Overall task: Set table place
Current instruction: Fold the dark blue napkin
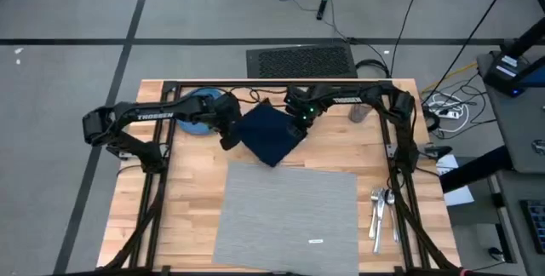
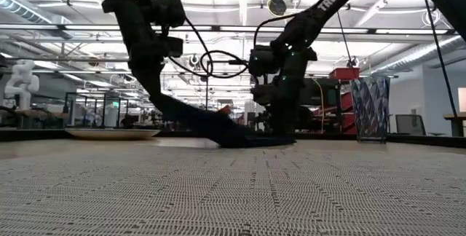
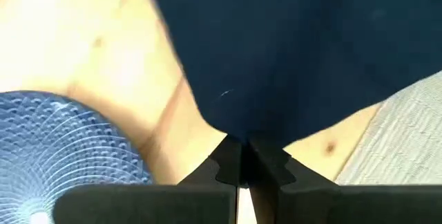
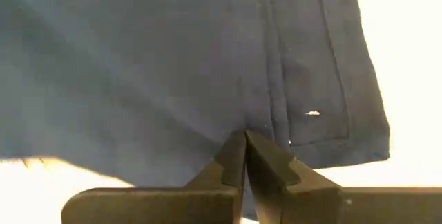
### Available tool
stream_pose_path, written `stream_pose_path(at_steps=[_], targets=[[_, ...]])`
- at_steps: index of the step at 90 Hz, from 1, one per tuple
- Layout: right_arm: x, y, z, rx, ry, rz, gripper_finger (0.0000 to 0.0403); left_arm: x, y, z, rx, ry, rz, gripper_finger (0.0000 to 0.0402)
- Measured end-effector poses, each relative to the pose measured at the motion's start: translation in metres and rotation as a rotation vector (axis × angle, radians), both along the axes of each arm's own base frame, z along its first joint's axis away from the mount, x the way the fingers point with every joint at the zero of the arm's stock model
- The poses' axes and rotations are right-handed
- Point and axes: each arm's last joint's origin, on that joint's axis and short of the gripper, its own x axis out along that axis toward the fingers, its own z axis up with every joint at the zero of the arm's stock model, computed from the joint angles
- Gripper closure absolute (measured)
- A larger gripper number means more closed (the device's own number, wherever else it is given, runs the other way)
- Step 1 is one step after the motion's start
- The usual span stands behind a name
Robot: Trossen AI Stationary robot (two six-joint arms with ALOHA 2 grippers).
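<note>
A dark navy cloth napkin (image 1: pixel 268 133) lies on the wooden table (image 1: pixel 192 191) just beyond the far edge of the light-grey placemat (image 1: pixel 285 212). My left gripper (image 1: pixel 230 141) is shut on the napkin's left corner, and my right gripper (image 1: pixel 300 121) is shut on its far right edge. A blue dish (image 1: pixel 200 110) rests on the table behind the left gripper. The napkin slopes from the left gripper down to the table in the low view (image 2: pixel 211 127). My left gripper pinches a corner of the napkin (image 3: pixel 235 133) between its two fingers, coming from the table's left. That corner is raised and the cloth slopes down from it onto the table. My right gripper pinches the napkin's hemmed edge (image 4: pixel 259 131) between its two fingers, from the far right, low over the table.
Forks and other cutlery (image 1: pixel 381 212) lie on the table's right side beside the placemat. A glass tumbler (image 1: pixel 358 112) stands at the far right, seen also in the low view (image 2: pixel 370 110). Black frame rails (image 1: pixel 149 199) run along both sides.
</note>
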Motion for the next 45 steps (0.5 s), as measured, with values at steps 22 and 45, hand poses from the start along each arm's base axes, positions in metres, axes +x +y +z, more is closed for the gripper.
stream_pose_path(at_steps=[22, 45], targets=[[0.010, 0.034, 0.001, 0.051, 0.021, 0.040, 0.0403, -0.004, 0.004, 0.001, 0.065, 0.033, 0.037, 0.0402], [0.020, 0.034, 0.002, 0.031, -0.068, -0.007, 0.0403, 0.004, -0.002, -0.001, -0.086, -0.054, -0.098, 0.0402]])
